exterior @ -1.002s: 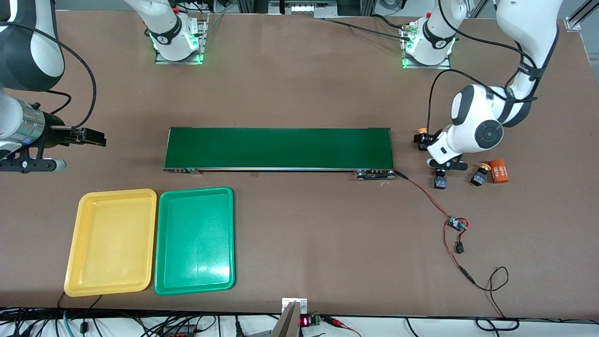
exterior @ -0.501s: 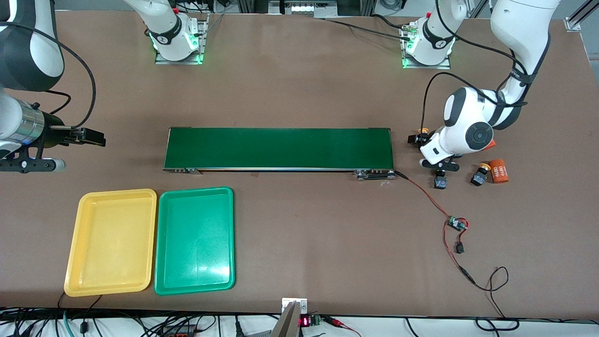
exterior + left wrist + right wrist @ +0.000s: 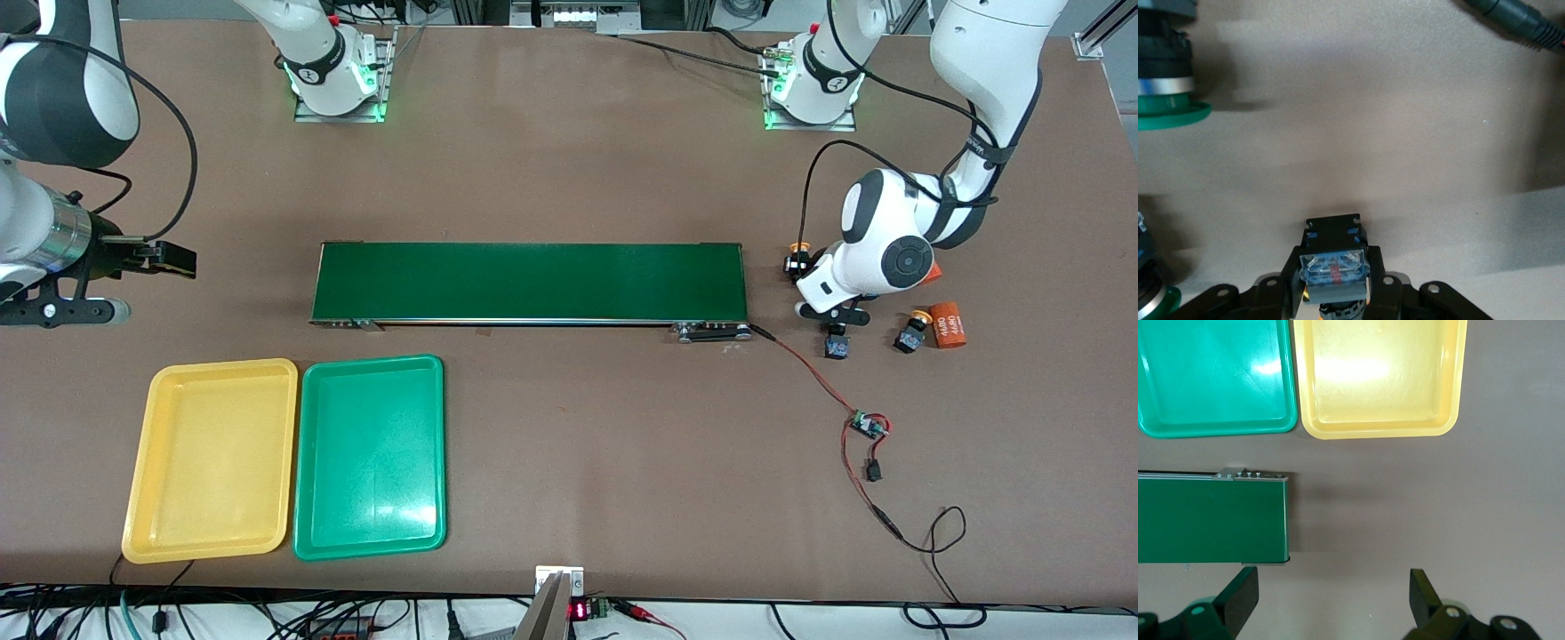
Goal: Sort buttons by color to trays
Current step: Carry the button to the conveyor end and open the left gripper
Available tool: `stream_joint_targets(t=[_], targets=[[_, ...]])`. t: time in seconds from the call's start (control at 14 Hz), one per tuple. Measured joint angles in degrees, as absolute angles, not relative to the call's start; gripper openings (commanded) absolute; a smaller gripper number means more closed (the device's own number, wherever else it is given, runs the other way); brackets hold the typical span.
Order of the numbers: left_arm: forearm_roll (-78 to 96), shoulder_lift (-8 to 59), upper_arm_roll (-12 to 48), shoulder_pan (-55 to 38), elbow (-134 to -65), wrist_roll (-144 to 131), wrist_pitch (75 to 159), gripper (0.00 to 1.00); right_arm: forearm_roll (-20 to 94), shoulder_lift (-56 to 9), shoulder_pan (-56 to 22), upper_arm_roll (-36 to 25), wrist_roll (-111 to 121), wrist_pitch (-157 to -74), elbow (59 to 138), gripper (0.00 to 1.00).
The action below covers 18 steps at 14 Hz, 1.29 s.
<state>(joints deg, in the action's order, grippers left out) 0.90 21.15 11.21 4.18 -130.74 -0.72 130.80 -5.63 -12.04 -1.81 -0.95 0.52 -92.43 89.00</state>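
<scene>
My left gripper (image 3: 794, 265) is shut on a yellow-capped button (image 3: 800, 250) just past the conveyor's end toward the left arm's end of the table. In the left wrist view its black-and-blue body (image 3: 1335, 257) sits clamped between the fingers (image 3: 1293, 280). Two green-capped buttons (image 3: 1165, 100) (image 3: 1150, 297) lie close by. Another yellow-capped button (image 3: 911, 336) and a black-and-blue button (image 3: 836, 345) lie nearer the front camera. The yellow tray (image 3: 222, 364) and green tray (image 3: 373, 360) stand side by side. My right gripper (image 3: 164, 258) hangs open, waiting, over bare table.
The long dark-green conveyor belt (image 3: 529, 283) lies mid-table. An orange cylinder (image 3: 948, 324) rests beside the loose yellow button, and another (image 3: 930, 275) peeks from under the left arm. Red-black wires with a small circuit board (image 3: 867, 425) trail from the belt toward the front edge.
The left gripper moved a little toward the belt's end and closed on the yellow-capped button. The right arm shifted only slightly.
</scene>
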Motion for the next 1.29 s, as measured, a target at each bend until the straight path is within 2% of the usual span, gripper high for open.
stream_joint_targets(t=[0.29,0.5,0.86,1.14,1.22,1.29], targets=[[0.9,16.0,11.3,4.2,-129.4,-0.7,130.3,0.00,-3.1,-11.6,-0.3,-1.8,0.5,-92.3,86.1,1.00],[0.9,11.8,12.6,3.9,-124.9,-0.7,128.8,0.00,-2.9,-11.3,-0.3,-1.8,0.5,-92.3,85.6,1.00],[1.0,13.8,21.6,-0.3,-120.2,-13.7,128.3,0.00,-2.9,-11.3,-0.4,-1.7,-1.9,-92.4,85.6,1.00],[1.0,17.6,22.7,-2.9,-118.5,-16.4,128.3,0.00,-2.9,-10.9,-0.3,-1.8,-2.1,-92.4,85.2,1.00],[1.0,18.6,22.7,-2.9,-118.4,-16.4,128.3,0.01,-2.9,-10.8,-0.3,-1.8,-2.1,-92.4,85.2,1.00],[1.0,19.8,22.7,-3.0,-118.3,-16.4,128.3,0.18,-2.9,-10.7,-0.3,-1.8,-2.2,-92.4,85.2,1.00]])
